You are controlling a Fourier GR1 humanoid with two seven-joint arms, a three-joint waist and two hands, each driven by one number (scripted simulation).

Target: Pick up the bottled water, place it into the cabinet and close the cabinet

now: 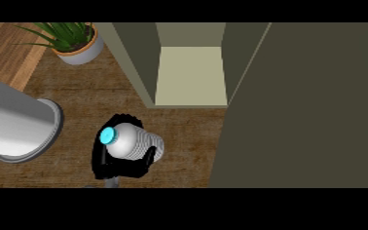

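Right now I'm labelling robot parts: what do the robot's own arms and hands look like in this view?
Only the left hand shows: plain black, with thick fingers, no markings or cables visible. A small piece of grey forearm comes in beneath it at the lower edge. The right hand is out of view.

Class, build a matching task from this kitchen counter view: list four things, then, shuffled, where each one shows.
Things:
1. potted plant
2. cabinet
3. bottled water
4. cabinet door

Places:
A. held in the left hand, lower centre-left
B. upper left corner
C. filling the right side
D. top centre, standing open

Pairs: 1-B, 2-D, 3-A, 4-C
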